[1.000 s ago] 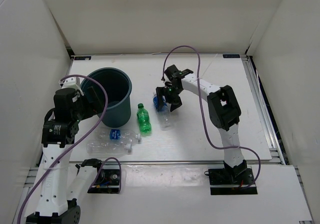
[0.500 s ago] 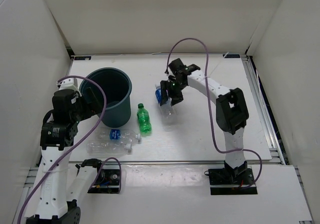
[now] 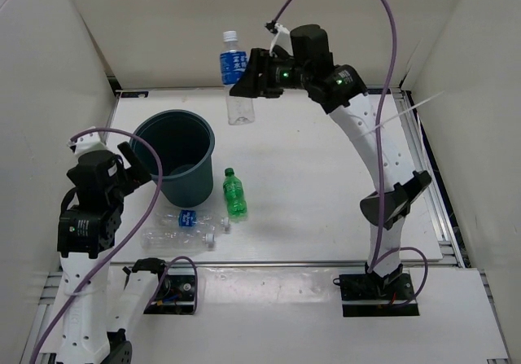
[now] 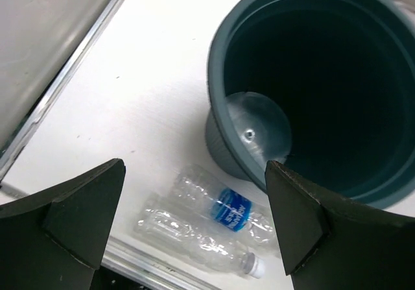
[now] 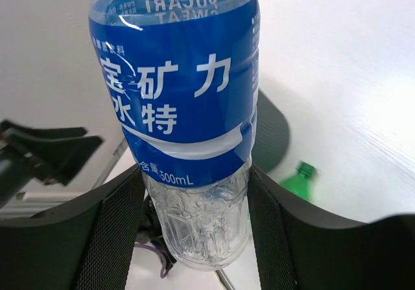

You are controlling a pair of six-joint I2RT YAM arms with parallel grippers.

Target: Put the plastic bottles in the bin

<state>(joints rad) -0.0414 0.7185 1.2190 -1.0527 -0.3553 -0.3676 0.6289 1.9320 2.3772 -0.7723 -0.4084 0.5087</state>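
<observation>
**Item 1. Held bottle** (image 3: pixel 234 64): clear, with a blue label and a white cap. It stands upright, cap uppermost, high above the counter (image 3: pixel 326 209) toward its far edge. The right arm (image 3: pixel 358 128) reaches up and leftward to it. The right jaws are clamped on the clear body just under the label. In the right wrist view the bottle (image 5: pixel 181 108) fills the gap, with a dark finger (image 5: pixel 110 238) pressed against each side. It does not hang directly over the bin.

**Item 2. Bin** (image 3: pixel 213 146): round, dark teal-grey and tapered, standing upright on the left half of the counter, nearer the far edge than the near one. In the left wrist view a pale glossy patch (image 4: pixel 256 131) shows low inside the bin (image 4: pixel 220 56), possibly only a reflection.

**Item 3. Green bottle** (image 3: pixel 234 193): short, translucent green with a green cap. It lies on the counter just beside the bin's right side, cap toward the far edge.

**Item 4. Blue-label bottle** (image 3: pixel 189 217): clear, lying on its side between the bin and the near edge, left of centre.

**Item 5. Near-edge bottle** (image 3: pixel 175 238): clear with a white cap, lying on its side just beside item 4 and closer to the near edge. Both show between the finger pads in the left wrist view.

**Item 6. Left arm** (image 3: pixel 89 217): poised at the bin's left side. The left jaws stand spread wide and hold nothing.
</observation>
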